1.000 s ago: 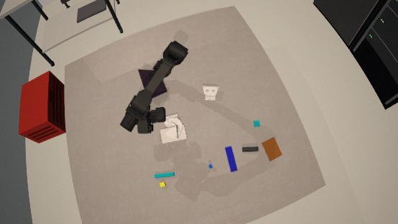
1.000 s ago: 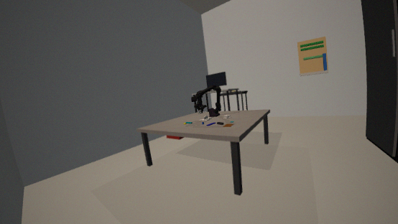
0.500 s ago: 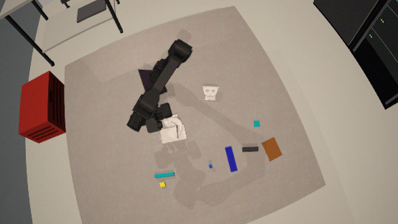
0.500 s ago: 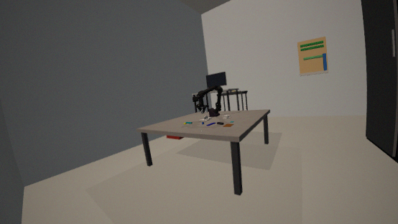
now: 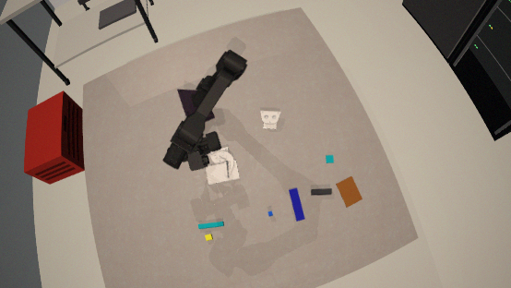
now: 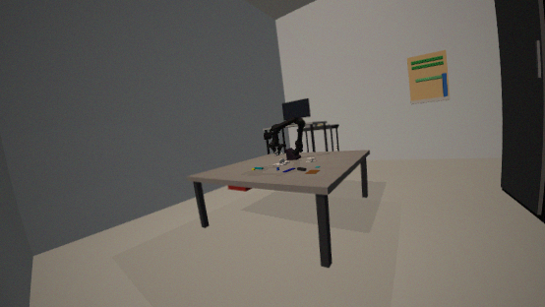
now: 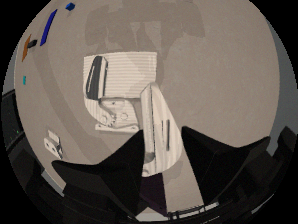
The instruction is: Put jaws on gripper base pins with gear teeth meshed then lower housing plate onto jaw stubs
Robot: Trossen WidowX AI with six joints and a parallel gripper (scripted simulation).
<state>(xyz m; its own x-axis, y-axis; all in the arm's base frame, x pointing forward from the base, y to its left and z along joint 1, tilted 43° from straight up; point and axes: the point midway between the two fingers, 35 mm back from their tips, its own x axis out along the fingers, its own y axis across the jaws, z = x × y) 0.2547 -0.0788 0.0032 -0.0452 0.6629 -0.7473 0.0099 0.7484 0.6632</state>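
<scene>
The white gripper base lies on the table in the wrist view, beside a flat ribbed white block. One white jaw with a dark long face is on the base, its curved end at the pins; whether it is fully seated I cannot tell. My gripper is shut on the other white jaw, which points away from me, above and beside the base. Its teeth are not clearly visible. The white housing plate lies apart on the table, two round marks on it.
A cyan bar, yellow cube, small blue cube, dark blue bar, black bar, orange plate and cyan square lie on the table. My arm's dark mount is behind the base.
</scene>
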